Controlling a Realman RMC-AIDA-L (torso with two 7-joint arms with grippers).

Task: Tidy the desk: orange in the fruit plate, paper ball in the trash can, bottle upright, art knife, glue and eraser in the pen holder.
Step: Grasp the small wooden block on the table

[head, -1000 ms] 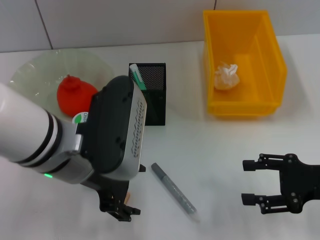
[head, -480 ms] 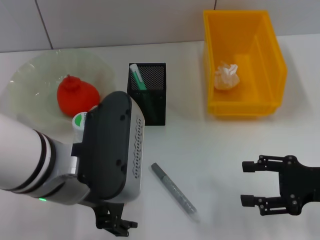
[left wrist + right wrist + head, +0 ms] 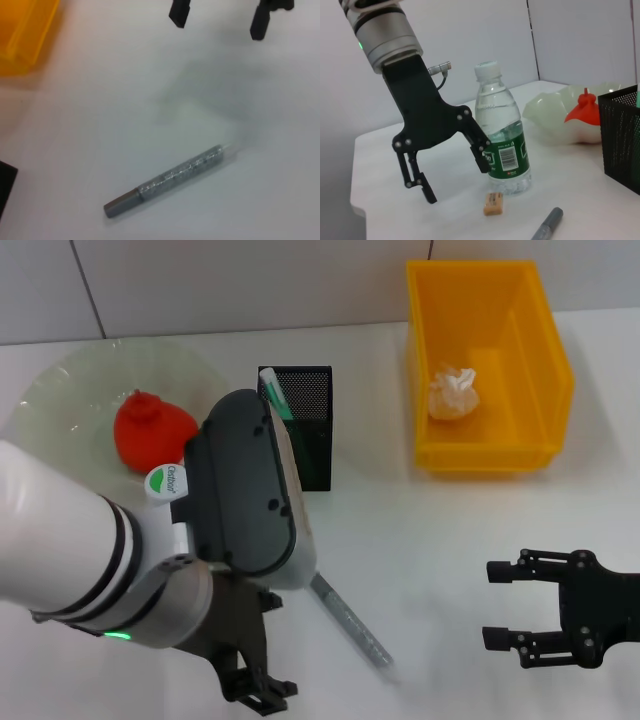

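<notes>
The orange (image 3: 150, 430) lies in the fruit plate (image 3: 60, 390). In the trash can (image 3: 540, 370) sits the paper ball (image 3: 453, 392). The bottle (image 3: 502, 150) stands upright; only its cap (image 3: 168, 483) shows past my left arm in the head view. A glue stick (image 3: 275, 395) leans in the pen holder (image 3: 305, 435). Flat on the desk is the grey art knife (image 3: 350, 620) (image 3: 170, 180). By the bottle's base rests the eraser (image 3: 493, 204). My left gripper (image 3: 454, 177) (image 3: 255, 685) hangs open just above the desk beside the bottle, holding nothing. Open and idle at front right is my right gripper (image 3: 520, 620).
My left forearm (image 3: 120, 560) covers the front-left desk in the head view. The pen holder (image 3: 622, 145) stands close behind the knife (image 3: 547, 225). White desk surface lies between the knife and the right gripper.
My left arm has swung and turned, its gripper dropping toward the front edge and shifting slightly right. The bottle cap now shows beside the arm. The right gripper has not moved.
</notes>
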